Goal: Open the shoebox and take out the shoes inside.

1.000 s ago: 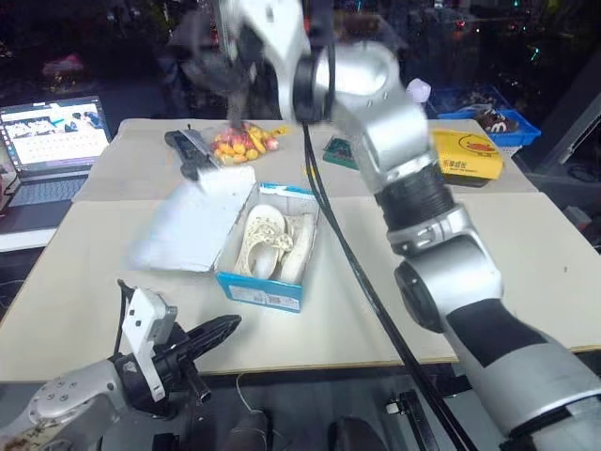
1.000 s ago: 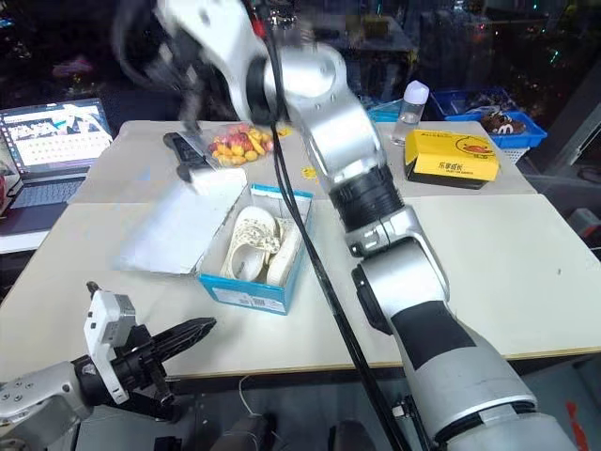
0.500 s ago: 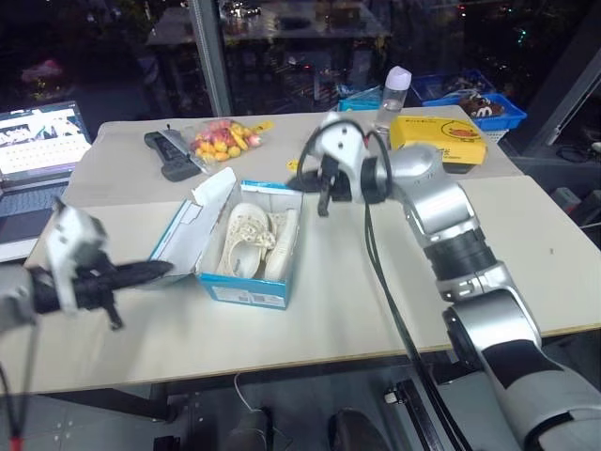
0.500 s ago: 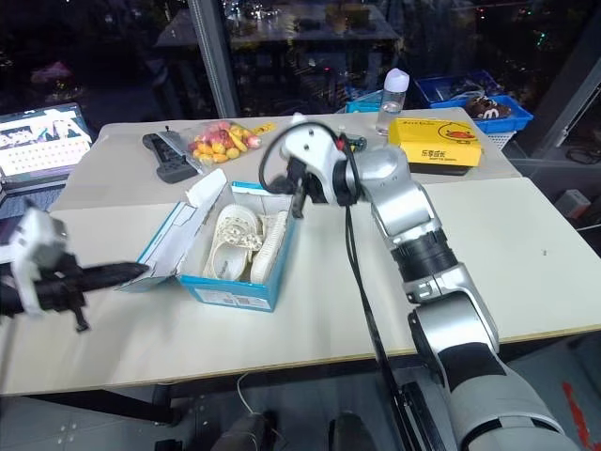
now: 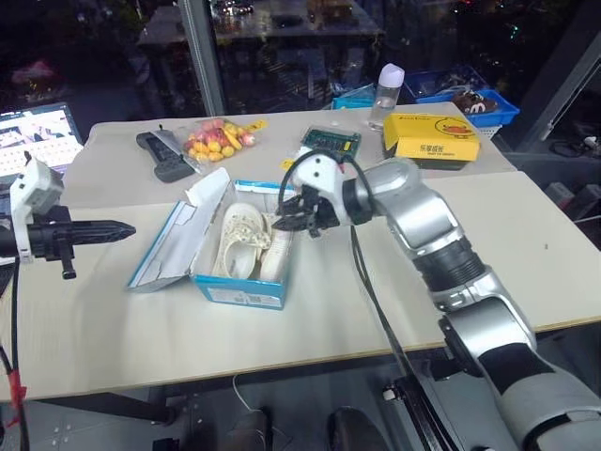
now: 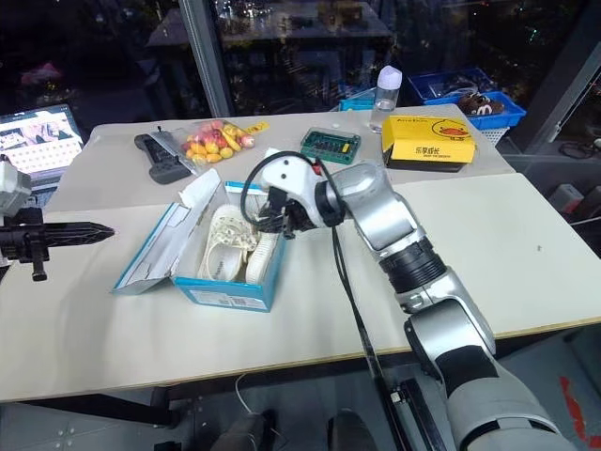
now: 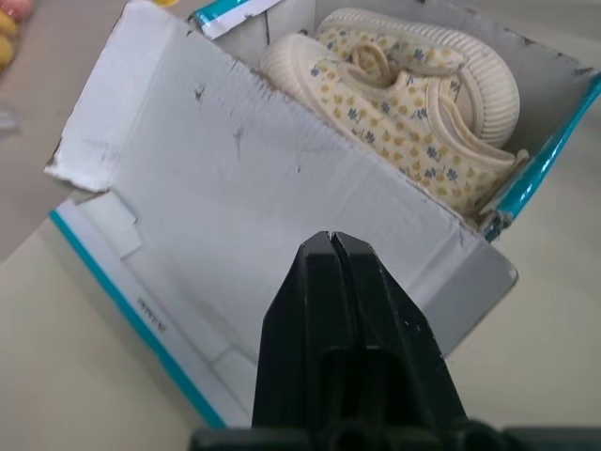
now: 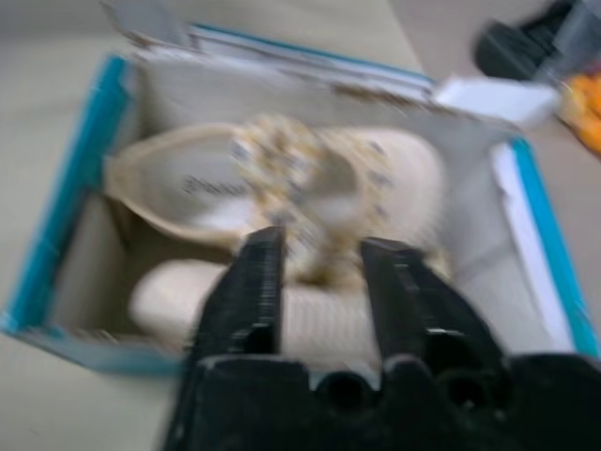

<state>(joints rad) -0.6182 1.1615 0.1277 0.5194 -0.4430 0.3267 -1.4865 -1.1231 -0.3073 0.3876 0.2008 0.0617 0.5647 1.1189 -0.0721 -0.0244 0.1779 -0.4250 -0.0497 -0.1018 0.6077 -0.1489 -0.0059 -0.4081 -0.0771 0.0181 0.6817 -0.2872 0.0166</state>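
Note:
The blue shoebox (image 5: 239, 287) stands open mid-table, its white-lined lid (image 5: 174, 246) laid over to the left. Two cream shoes (image 5: 246, 240) lie side by side inside it. My right gripper (image 5: 299, 218) hangs just over the box's right side, above the shoes. In the right wrist view its fingers (image 8: 255, 268) stand apart with the shoes (image 8: 310, 178) beyond them, and nothing is held. My left gripper (image 5: 120, 228) is shut and empty, held level to the left of the lid and pointing at it. The left wrist view shows its closed tips (image 7: 331, 240) over the lid's white inside.
At the back of the table are a bag of orange and yellow pieces (image 5: 214, 141), a black device (image 5: 160, 155), a green box (image 5: 331, 141), a yellow box (image 5: 430, 137) and a bottle (image 5: 385, 92). A laptop (image 5: 38, 132) sits far left. A blue bin (image 5: 465, 94) stands behind.
My right gripper has come down from high above the table to the box's right side and has opened. My left gripper has risen from the table's front edge and swung out left of the lid.

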